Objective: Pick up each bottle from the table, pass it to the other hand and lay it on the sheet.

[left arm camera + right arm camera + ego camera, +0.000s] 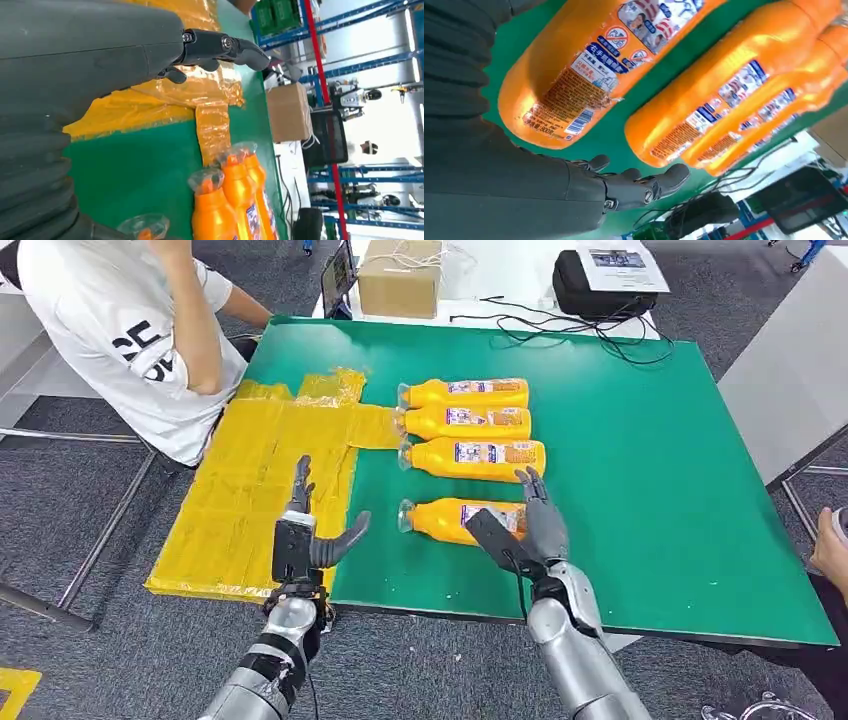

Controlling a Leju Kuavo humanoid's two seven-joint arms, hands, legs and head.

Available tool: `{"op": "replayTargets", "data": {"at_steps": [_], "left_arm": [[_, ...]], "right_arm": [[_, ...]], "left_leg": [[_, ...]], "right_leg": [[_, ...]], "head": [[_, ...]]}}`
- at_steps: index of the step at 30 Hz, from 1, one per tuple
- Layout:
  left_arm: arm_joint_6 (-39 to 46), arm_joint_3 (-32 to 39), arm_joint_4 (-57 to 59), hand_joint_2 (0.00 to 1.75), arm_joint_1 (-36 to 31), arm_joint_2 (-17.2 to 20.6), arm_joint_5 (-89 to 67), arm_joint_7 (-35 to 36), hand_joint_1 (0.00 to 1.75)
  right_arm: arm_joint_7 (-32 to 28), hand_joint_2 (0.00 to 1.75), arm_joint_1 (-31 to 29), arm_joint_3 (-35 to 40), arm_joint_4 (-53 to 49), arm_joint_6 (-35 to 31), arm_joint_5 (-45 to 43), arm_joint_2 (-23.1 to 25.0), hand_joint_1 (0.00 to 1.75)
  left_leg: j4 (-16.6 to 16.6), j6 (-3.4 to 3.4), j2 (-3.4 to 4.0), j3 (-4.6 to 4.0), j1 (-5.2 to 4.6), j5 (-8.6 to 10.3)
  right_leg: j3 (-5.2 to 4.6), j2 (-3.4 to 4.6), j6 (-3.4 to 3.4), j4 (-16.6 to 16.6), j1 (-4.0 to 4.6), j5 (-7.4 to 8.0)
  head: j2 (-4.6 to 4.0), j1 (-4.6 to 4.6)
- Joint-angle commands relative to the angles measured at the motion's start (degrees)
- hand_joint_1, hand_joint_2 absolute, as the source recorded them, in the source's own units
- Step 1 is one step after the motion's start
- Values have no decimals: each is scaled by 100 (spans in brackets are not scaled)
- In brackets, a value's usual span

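Observation:
Several orange bottles lie on their sides in a row on the green table [640, 440], caps pointing left. The nearest bottle [455, 519] [594, 60] lies just under my right hand [525, 525] [624, 187], whose fingers are spread above its base end without touching it. The other bottles [470, 458] [724, 95] lie behind it. My left hand [305, 535] [215, 47] is open, fingers pointing up, over the edge where the yellow sheet [270, 480] [150, 105] meets the green surface. Bottle caps [207, 182] show in the left wrist view.
A person in a white shirt [130, 330] sits at the table's far left corner. Another person's hand [830, 545] is at the right edge. A cardboard box [400, 278], a black case [600, 285] and cables [580, 330] lie at the back.

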Motion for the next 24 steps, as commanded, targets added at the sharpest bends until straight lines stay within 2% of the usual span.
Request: {"op": "replayTargets", "data": {"at_steps": [1, 8, 9, 11, 13, 18, 24], "left_arm": [[-41, 84, 438, 175, -274, 43, 26, 16, 0], [-139, 91, 465, 175, -291, 34, 55, 30, 0], [-143, 88, 467, 175, -290, 35, 52, 30, 0], [-176, 92, 466, 175, -293, 42, 64, 42, 0], [-167, 92, 469, 175, -299, 44, 57, 48, 0], [-166, 126, 470, 175, -297, 41, 86, 55, 0], [-374, 207, 519, 175, -339, 42, 241, 98, 0]], "right_arm": [[86, 175, -461, 210, 829, 60, 88, -104, 0], [199, 175, -787, 232, 1425, 269, 168, -122, 0], [203, 175, -804, 234, 1459, 287, 170, -125, 0], [259, 175, -927, 284, 1714, 403, 217, -132, 0], [301, 175, -973, 299, 1805, 444, 242, -137, 0], [346, 175, -1015, 317, 1884, 465, 285, -142, 0], [585, 175, -1279, 484, 2429, 872, 468, -168, 0]], "left_leg": [[0, -7, 4, 44, 4, -19], [1, -5, 7, 37, 1, -17], [-2, -3, 4, 14, 1, -5], [4, -7, 9, 47, 2, -23], [-3, -3, 5, 20, 1, -7], [-1, -6, 2, 38, 2, -16], [1, -5, 4, 39, 2, -16]], "right_leg": [[42, 4, -9, 0, 4, -17], [35, 8, -8, 1, 2, -14], [13, 4, -4, -2, 1, -3], [45, 10, -9, 3, 3, -19], [18, 5, -5, -3, 1, -5], [36, 3, -8, 0, 3, -16], [38, 4, -8, 1, 3, -15]], "head": [[0, 0], [0, 2], [0, 0], [0, 0], [0, 0], [0, 0], [0, 2]]}}
